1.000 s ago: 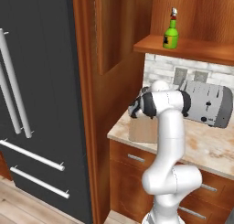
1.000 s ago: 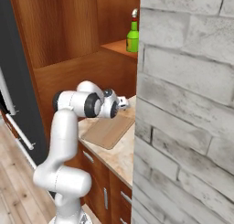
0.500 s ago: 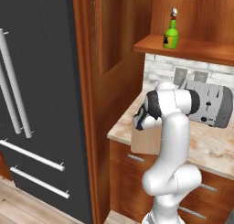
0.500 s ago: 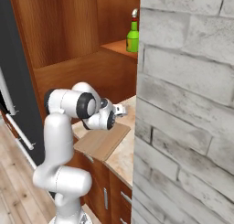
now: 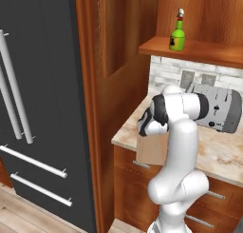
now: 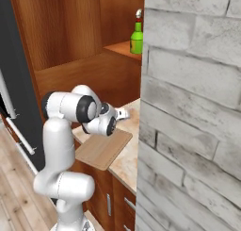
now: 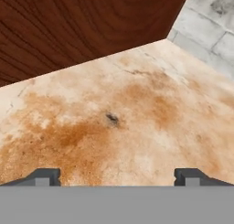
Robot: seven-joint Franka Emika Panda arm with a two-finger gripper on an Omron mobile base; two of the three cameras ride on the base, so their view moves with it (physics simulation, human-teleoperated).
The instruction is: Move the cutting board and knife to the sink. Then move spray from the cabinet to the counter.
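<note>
The light-wood cutting board [image 6: 103,147] lies at the counter's [image 6: 128,165] front corner and juts out over the edge; it is also in the left base view [image 5: 152,150]. My gripper [image 6: 120,114] hovers just past the board's far end, pointing at the back corner. In the hand view my gripper [image 7: 117,176] is open, fingertips [image 7: 43,176] wide apart over bare mottled stone, nothing between them. The green spray [image 5: 177,36] stands upright on the cabinet shelf [image 5: 199,49], also seen at spray [image 6: 136,37]. The knife and the sink are out of view.
A silver toaster [image 5: 219,108] sits on the counter to the right of my arm. A dark fridge [image 5: 38,108] with long bar handles stands left of a tall wooden side panel [image 5: 95,108]. A grey stone wall [image 6: 193,112] blocks the right side.
My jaws have spread wide. The cutting board has slid toward the counter's front edge and now overhangs it. My hand has swung down and toward the counter's front edge.
</note>
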